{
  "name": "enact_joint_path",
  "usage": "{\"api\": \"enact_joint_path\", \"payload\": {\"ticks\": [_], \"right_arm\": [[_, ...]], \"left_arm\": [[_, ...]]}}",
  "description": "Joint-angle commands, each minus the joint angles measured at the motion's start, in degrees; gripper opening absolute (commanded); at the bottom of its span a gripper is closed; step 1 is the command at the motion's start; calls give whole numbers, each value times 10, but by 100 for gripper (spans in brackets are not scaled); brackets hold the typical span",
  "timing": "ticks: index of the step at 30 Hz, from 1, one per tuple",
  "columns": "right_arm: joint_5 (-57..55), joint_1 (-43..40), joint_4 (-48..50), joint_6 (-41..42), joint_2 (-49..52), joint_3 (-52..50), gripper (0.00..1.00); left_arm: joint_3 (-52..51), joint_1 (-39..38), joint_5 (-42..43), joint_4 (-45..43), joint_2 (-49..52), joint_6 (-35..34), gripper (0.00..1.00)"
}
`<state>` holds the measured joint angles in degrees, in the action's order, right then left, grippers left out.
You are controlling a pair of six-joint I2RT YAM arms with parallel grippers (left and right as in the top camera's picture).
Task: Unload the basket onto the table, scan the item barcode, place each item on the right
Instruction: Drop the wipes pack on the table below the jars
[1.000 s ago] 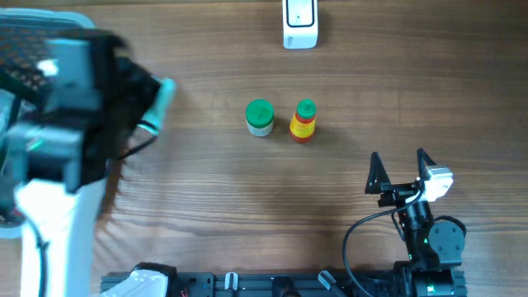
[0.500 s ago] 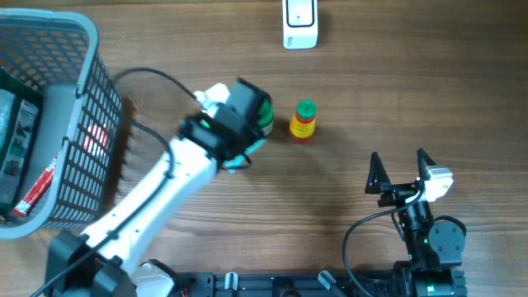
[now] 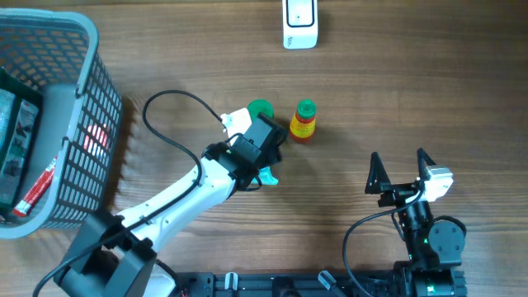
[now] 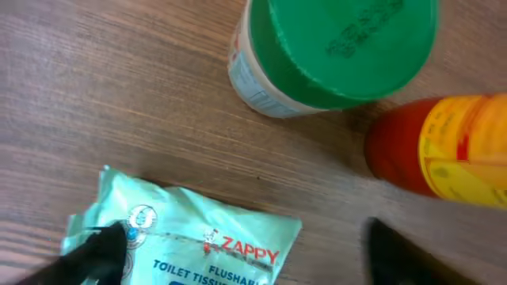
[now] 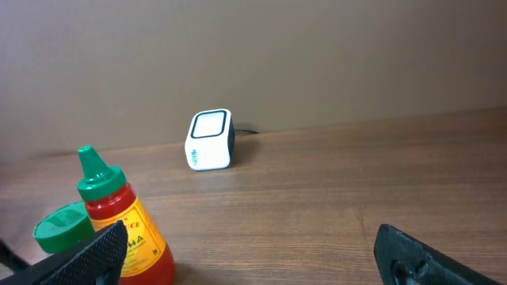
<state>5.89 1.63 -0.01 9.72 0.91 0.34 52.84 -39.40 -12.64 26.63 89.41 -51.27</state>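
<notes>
A teal "Zappy" toilet tissue packet [image 4: 198, 241] lies flat on the wooden table, just in front of a green-lidded jar [image 4: 333, 47] and a red and yellow sauce bottle [image 4: 444, 146]. My left gripper [image 3: 268, 169] hangs over the packet [image 3: 270, 176] with its jaws open. One finger overlaps the packet's left end and the other stands apart from it on the right. The white barcode scanner [image 3: 299, 25] stands at the far edge of the table, its window facing my right wrist camera [image 5: 210, 140]. My right gripper [image 3: 398, 158] rests open near the front right and holds nothing.
A grey mesh basket [image 3: 91, 49] with several packaged goods inside fills the left end of the table. The jar [image 3: 261, 110] and the sauce bottle [image 3: 304, 121] stand side by side between the packet and the scanner. The left arm's cable loops over the wood.
My left arm swung from over the basket to the table's middle carrying the teal packet. Its jaws have opened and the packet now lies on the table. The right arm stayed still.
</notes>
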Motion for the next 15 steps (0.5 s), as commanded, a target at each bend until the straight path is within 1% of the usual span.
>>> {"api": "enact_joint_path", "payload": {"ticks": [1, 3, 8, 9, 11, 13, 15], "right_arm": [[-8, 3, 2, -7, -1, 0, 100], [-8, 3, 2, -7, -1, 0, 100], [-8, 3, 2, -7, -1, 0, 100], [-8, 3, 2, -7, -1, 0, 100], [-8, 3, 2, -7, -1, 0, 100], [-8, 3, 2, -7, -1, 0, 100], [-8, 3, 2, -7, -1, 0, 100]], "left_arm": [[65, -2, -10, 25, -54, 71, 100], [96, 1, -24, 45, -79, 87, 100], [179, 37, -67, 103, -156, 89, 100], [194, 50, -75, 108, -171, 90, 100], [221, 81, -90, 103, -200, 114, 100], [250, 122, -113, 96, -223, 141, 100], [277, 166, -134, 97, -236, 151, 100]]}}
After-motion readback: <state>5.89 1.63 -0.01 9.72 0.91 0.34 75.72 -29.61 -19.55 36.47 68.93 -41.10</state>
